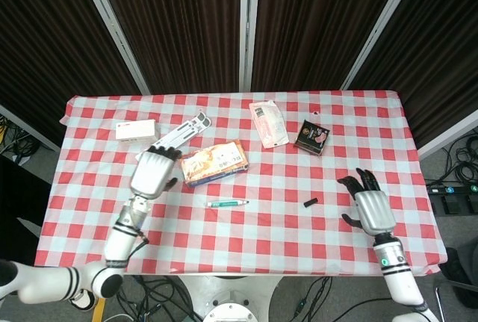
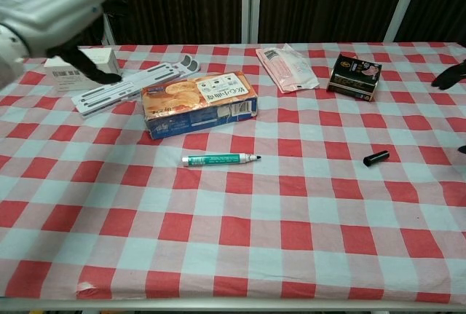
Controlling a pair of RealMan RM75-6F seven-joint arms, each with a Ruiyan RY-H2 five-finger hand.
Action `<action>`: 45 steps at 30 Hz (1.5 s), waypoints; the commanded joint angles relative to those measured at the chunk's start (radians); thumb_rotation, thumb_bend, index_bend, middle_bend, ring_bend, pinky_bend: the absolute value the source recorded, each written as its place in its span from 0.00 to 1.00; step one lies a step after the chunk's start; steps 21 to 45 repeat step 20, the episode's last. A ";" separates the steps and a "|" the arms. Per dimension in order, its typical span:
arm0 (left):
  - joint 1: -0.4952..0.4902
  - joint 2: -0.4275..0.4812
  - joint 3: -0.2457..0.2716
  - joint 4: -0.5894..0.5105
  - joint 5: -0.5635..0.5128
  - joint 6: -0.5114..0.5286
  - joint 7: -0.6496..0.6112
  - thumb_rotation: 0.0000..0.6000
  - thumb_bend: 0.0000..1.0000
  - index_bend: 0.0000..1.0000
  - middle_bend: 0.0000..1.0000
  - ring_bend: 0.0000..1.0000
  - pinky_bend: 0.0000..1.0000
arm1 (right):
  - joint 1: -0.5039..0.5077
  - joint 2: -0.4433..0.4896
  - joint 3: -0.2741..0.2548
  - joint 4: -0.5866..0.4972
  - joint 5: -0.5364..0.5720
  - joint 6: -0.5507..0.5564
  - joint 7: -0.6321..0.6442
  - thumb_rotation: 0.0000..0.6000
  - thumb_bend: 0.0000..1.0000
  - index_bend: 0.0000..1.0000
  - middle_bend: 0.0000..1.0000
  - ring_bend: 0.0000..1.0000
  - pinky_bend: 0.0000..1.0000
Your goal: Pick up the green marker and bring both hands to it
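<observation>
You have nothing in hand at this moment: the green marker lies flat on the checked table near the middle, uncapped, tip toward 3 o'clock. Judging from that, the pick-up and the bringing together of both hands are both already done.

Your left hand hovers at about 9 o'clock from the marker, well apart from it, above the cloth beside the orange box; it holds nothing, and its fingers look loosely curled, though how far apart they stand I cannot tell. Your right hand sits out at 3 o'clock, also well apart, fingers spread wide and empty.

Counted, largest to smallest:
- one table, under one red-and-white cloth
- one orange box, at 11 o'clock from the marker
- one long white card of blister packaging, at 10 o'clock
- one white carton, further out at 10 o'clock
- one pink sachet, at 1 o'clock
- one dark packet, at 2 o'clock
- one green marker
- one small black cap, at 3 o'clock, between the marker and your right hand
</observation>
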 commanded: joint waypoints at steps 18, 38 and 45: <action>0.496 0.121 0.194 0.021 0.135 0.258 -0.192 1.00 0.15 0.27 0.23 0.16 0.17 | -0.281 -0.020 -0.139 -0.010 -0.141 0.246 -0.020 1.00 0.10 0.11 0.14 0.00 0.00; 0.507 0.123 0.188 0.016 0.149 0.257 -0.206 1.00 0.15 0.27 0.23 0.16 0.17 | -0.283 -0.026 -0.135 -0.006 -0.149 0.246 -0.026 1.00 0.10 0.11 0.14 0.00 0.00; 0.507 0.123 0.188 0.016 0.149 0.257 -0.206 1.00 0.15 0.27 0.23 0.16 0.17 | -0.283 -0.026 -0.135 -0.006 -0.149 0.246 -0.026 1.00 0.10 0.11 0.14 0.00 0.00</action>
